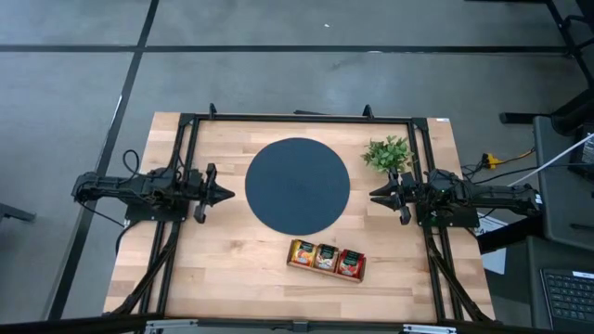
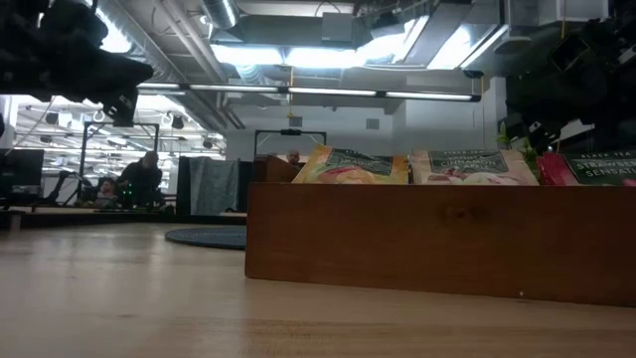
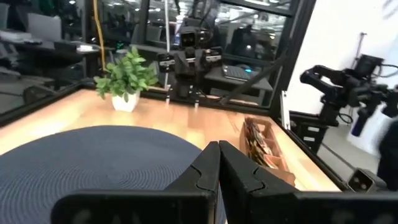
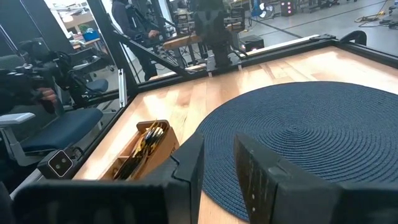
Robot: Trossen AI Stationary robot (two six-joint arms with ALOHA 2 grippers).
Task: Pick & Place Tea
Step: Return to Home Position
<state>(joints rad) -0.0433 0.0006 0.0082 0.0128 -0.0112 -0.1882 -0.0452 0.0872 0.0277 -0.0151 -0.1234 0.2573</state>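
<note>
Left arm is at the table's left edge. Left gripper [image 1: 225, 194] hangs over bare wood just beside the round dark mat [image 1: 297, 186], pointing toward it. Its fingers are pressed together with nothing between them, as the left wrist view shows.

The mat lies mid-table with nothing on it.

The wooden tray [image 1: 327, 272] sits on the table [image 1: 223, 269] near the front edge, just off the mat's rim, slightly angled. It has three compartments, and all the tea in view is inside it:
- Left compartment: orange-yellow packets [image 1: 302, 252].
- Middle compartment: green-and-white packets [image 1: 325, 257].
- Right compartment: red packets [image 1: 350, 263].

The low view shows the packets standing on edge, their tops sticking up above the tray's front wall. The count per compartment can't be told. No packets lie loose on the table or mat.

A small green plant [image 1: 388, 153] in a white pot stands beside the mat's far right rim, near the right arm.

Right arm is at the table's right edge. Right gripper [image 1: 376, 195] is just off the mat, facing the left one. The right wrist view shows its fingers slightly parted, holding nothing.
</note>
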